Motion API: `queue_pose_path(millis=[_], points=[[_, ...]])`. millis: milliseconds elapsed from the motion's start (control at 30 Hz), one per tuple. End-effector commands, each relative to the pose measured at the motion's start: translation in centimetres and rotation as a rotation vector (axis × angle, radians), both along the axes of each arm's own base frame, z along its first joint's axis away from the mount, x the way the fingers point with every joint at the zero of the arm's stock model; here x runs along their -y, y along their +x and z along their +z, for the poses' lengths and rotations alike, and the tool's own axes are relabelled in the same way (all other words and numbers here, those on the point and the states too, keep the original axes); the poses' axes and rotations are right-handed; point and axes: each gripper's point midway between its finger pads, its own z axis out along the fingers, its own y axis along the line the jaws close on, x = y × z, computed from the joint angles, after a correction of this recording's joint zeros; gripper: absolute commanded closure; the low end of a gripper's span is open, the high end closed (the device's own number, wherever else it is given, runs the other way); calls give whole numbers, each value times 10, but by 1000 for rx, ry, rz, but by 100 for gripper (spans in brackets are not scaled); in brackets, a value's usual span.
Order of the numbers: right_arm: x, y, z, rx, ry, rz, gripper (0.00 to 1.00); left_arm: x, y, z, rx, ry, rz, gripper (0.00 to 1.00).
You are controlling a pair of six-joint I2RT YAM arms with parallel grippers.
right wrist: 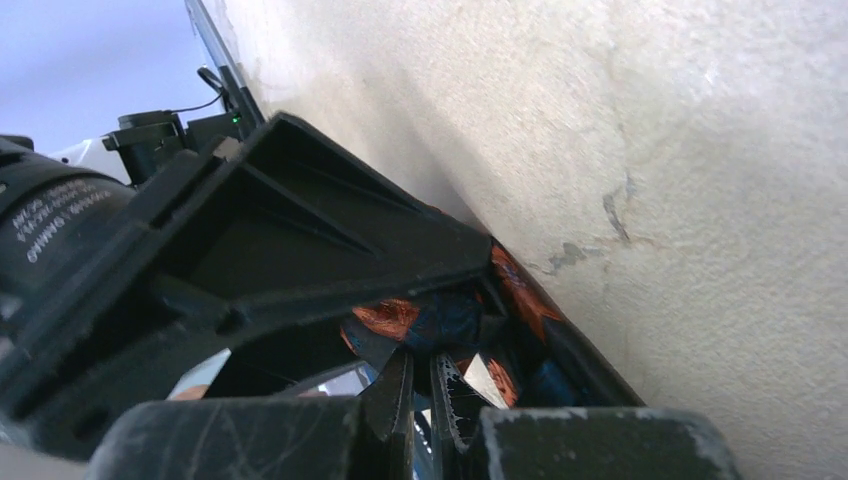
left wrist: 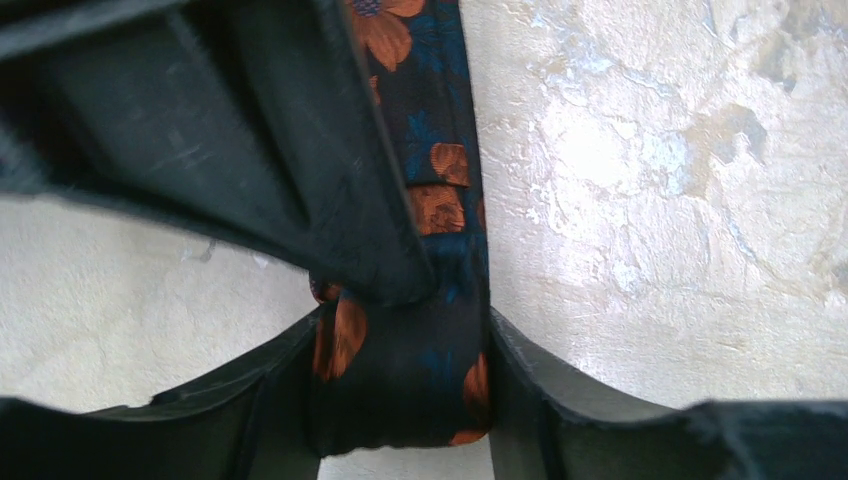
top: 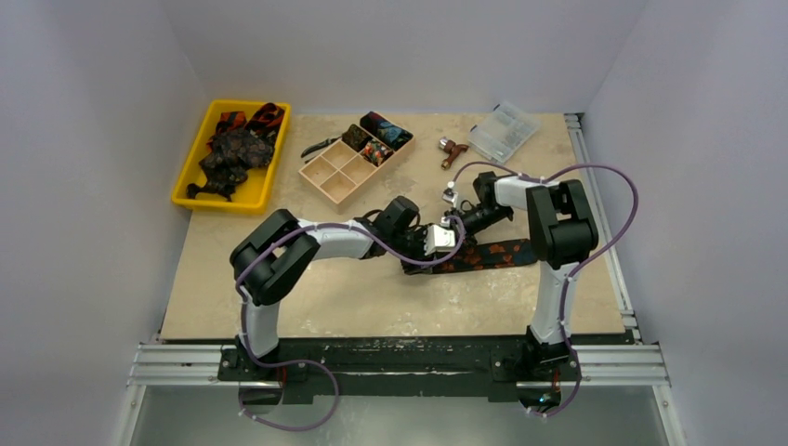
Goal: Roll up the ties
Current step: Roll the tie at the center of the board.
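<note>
We see a necktie [top: 492,253] of dark woven fabric, printed with orange blossoms and blue leaves, lying flat as a narrow band on the mottled beige bench [top: 372,297], right of the middle of the top view. Its left end is doubled into a thick fold. In the upper left, more ties [top: 237,149] lie crumpled in a yellow plastic tray [top: 190,181]. Beside it, rolled ties [top: 386,130] fill the far cells of a tan divided box [top: 339,177].

The left arm is folded at its elbow and reaches rightward and low across the centre. The right arm stands tall, then bends back leftward and down to meet it.

The left end effector [top: 435,249] is part spread. In its wrist view the folded end [left wrist: 400,370] fills the gap and touches both matte black fingers [left wrist: 560,400]. The right end effector [top: 457,226] sits just above it. Its ridged tips [right wrist: 420,370] are pressed together against the fabric [right wrist: 420,320], and we cannot tell whether they nip a layer.
</note>
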Motion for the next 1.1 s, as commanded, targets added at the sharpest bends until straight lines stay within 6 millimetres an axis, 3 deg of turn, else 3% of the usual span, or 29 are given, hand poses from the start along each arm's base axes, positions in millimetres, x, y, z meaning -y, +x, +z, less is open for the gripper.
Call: queue_pose_path(millis=[0,200,333,467,733,933,1000,1067], points=[[25,-8,-34,79,-159,58,100,-24,-7,-26,-97,-2,119,46],[38,1,-51,140,-267,46,100,-3,2,-8,-153,-144,188,43],[46,7,-58,152,-336,44,100,15,3,9,-129,-289,149,42],[53,8,-68,128,-391,53,100,25,0,8,-84,-345,72,42],[38,19,-75,177,-426,113,100,19,2,7,-16,-338,61,42],[32,34,-80,250,-453,137,100,12,-2,6,-70,-332,112,43],[30,39,-80,268,-453,132,100,12,-1,3,-92,-329,139,49],[25,44,-79,281,-436,129,100,9,0,-2,-106,-311,165,62]])
